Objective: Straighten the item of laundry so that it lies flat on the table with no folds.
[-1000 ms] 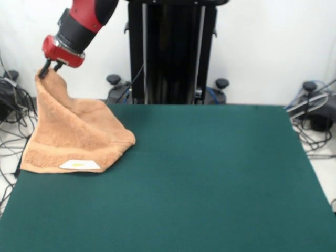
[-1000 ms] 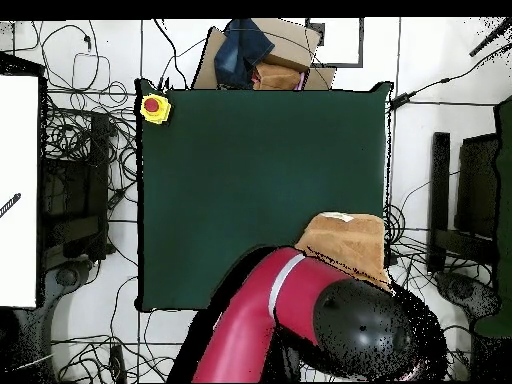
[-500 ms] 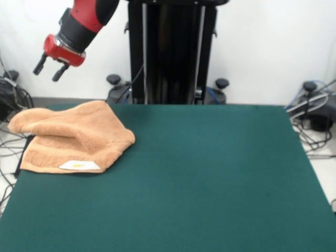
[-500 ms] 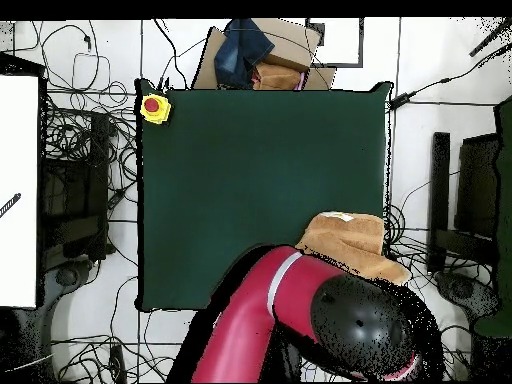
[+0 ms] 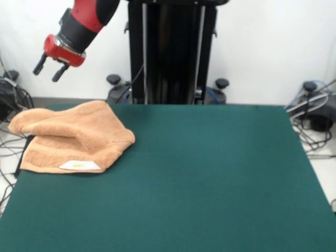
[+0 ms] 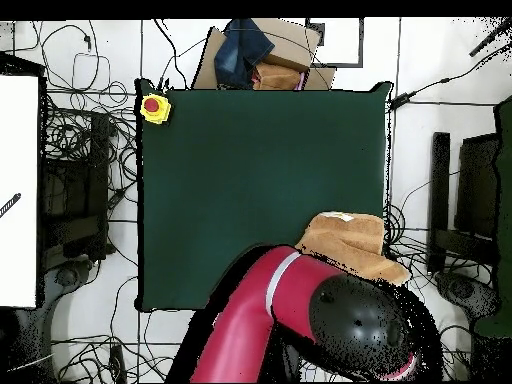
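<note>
The peach-orange towel (image 5: 73, 139) lies crumpled and folded over itself at the far left corner of the green table (image 5: 199, 178), its left part hanging past the table's edge. A small white label (image 5: 79, 165) shows on its front fold. My gripper (image 5: 47, 68) hangs open in the air above the towel's left end, holding nothing. In the overhead view the towel (image 6: 345, 240) lies at the table's (image 6: 250, 180) right edge, partly under the red arm (image 6: 290, 320), which hides the gripper.
A yellow box with a red button (image 6: 154, 107) sits at one table corner. Cardboard and cloth (image 6: 260, 55) lie beyond the table's edge. Cables and stands surround the table on the floor. The black pedestal (image 5: 170, 52) stands behind the table.
One second ago the gripper was shut on the towel's corner, holding it up. It opened, the corner dropped past the table's edge, and nothing has moved in the last half second.
</note>
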Controlling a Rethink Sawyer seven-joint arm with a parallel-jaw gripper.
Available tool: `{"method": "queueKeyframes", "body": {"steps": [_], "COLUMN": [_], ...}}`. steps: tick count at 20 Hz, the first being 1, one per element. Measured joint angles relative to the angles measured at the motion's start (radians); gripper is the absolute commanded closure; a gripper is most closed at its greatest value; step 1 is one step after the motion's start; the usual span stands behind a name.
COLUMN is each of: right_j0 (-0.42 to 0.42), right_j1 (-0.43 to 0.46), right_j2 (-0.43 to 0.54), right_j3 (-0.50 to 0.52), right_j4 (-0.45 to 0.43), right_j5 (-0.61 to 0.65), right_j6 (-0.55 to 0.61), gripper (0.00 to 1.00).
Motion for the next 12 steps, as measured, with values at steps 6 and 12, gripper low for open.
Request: {"method": "queueKeyframes", "body": {"steps": [6,12], "right_j0": [0.069,0.150], "right_j1": [-0.039,-0.111], "right_j2": [0.000,0.000], "right_j3": [0.025,0.033], "right_j4": [0.053,0.056], "right_j5": [-0.003,0.046], "right_j6": [0.000,0.000], "gripper": [0.00,0.00]}}
